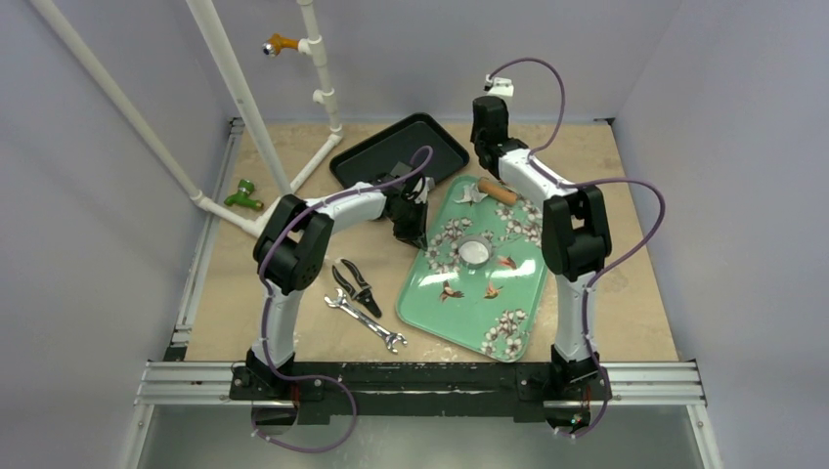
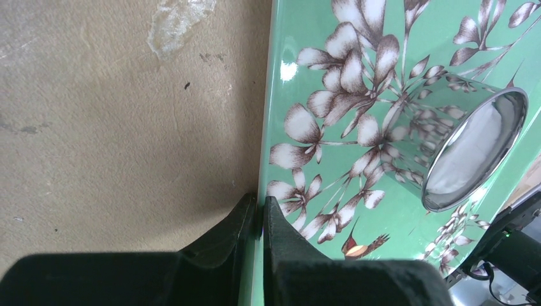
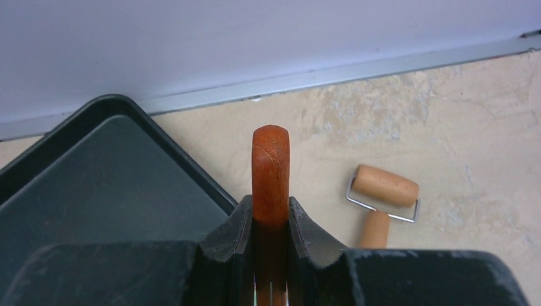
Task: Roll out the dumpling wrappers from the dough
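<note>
A green tray (image 1: 508,293) with white blossom prints lies on the table. On it stands a shiny metal cup with white flour inside it. My left gripper (image 2: 261,207) is shut on the left rim of the green tray (image 2: 271,95), just left of the cup. In the top view the left gripper (image 1: 411,233) sits at the tray's left edge. My right gripper (image 3: 270,210) is shut on a red-brown wooden handle (image 3: 270,166) and is raised past the tray's far end (image 1: 489,117). A light wooden roller (image 1: 499,192) lies at the tray's far end.
A black tray (image 1: 399,149) lies behind the green one. It also shows in the right wrist view (image 3: 96,185). A small wooden roller with a wire frame (image 3: 383,191) lies on the table near the back wall. Pliers (image 1: 357,285) and a wrench (image 1: 367,320) lie front left. White pipes (image 1: 235,107) stand back left.
</note>
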